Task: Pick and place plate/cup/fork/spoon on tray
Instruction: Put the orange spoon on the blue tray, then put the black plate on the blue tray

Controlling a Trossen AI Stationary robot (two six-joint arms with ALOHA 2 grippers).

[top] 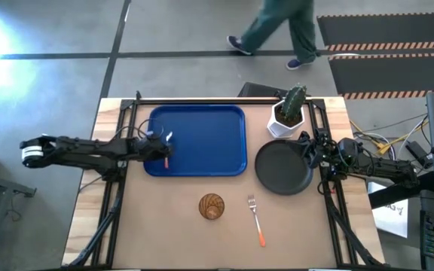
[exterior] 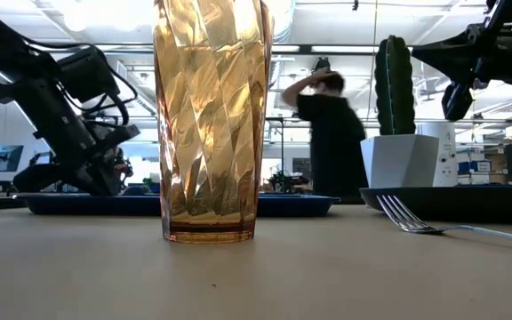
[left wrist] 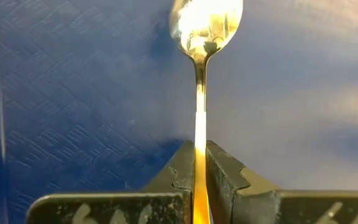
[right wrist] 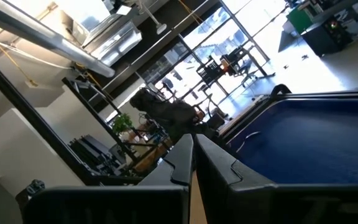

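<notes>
The spoon (left wrist: 199, 93) is being held by its handle in the left gripper (top: 162, 147) over the tray's (top: 209, 120) left edge, its long axis running along the fingers, bowl forward. The right gripper (top: 308, 147), fingers closed on nothing, is being kept at the plate's (top: 281, 169) right rim. One plate, one cup (top: 212, 205), one fork (top: 256, 220), one spoon and one tray are being counted; cup and fork are lying near the desk's front edge.

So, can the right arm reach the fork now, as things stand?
Probably yes. The fork lies bare on the table, apart from the cup, just in front of the plate where the right gripper sits with fingers shut and empty. Nothing blocks that path.
</notes>
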